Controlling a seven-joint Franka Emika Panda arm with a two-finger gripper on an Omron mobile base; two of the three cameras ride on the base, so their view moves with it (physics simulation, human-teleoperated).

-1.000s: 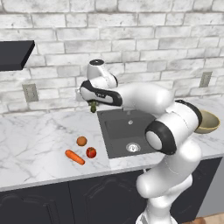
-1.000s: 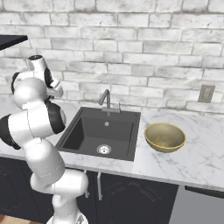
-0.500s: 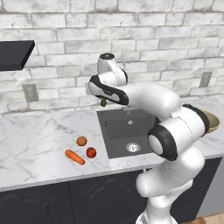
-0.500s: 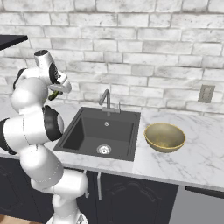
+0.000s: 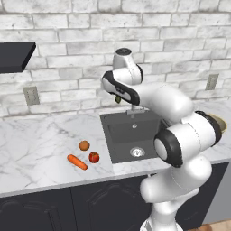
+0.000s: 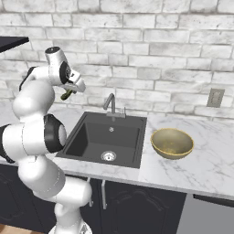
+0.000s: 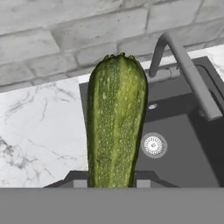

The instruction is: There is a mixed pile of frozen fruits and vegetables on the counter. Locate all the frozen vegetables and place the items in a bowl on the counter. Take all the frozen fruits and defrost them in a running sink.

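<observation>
Three left on counter (image 5: pixel 40 144): the carrot (image 5: pixel 77 162), the dull orange fruit (image 5: pixel 84 145) and the red fruit (image 5: pixel 94 157) are lying close together, just left of the sink (image 5: pixel 131 135).
Pincer (image 6: pixel 68 93): it is gripping the green cucumber (image 7: pixel 115 122), jaws closed on its lower end; most of the stick is jutting out past the fingertips.
Where the cucumber is: it is hanging in the air above the back left corner of the sink, near the brick wall and left of the faucet (image 6: pixel 111 103).
Bowl (image 6: pixel 171 142): it is sitting on the counter on the far side of the sink, well apart from the cucumber.
Step, as I judge it: the arm is carrying the vegetable across toward the bowl.
Risk one: the grip is sitting low on a long stick, so a quick swing may be tilting or slipping it out, and a drop here is landing in the sink, the wrong place for a vegetable.
Risk two: the path is crossing the faucet; a low pass may be knocking the cucumber against its curved neck.
Risk three: releasing near the bowl's rim may be letting the stick roll out onto the counter.
</observation>
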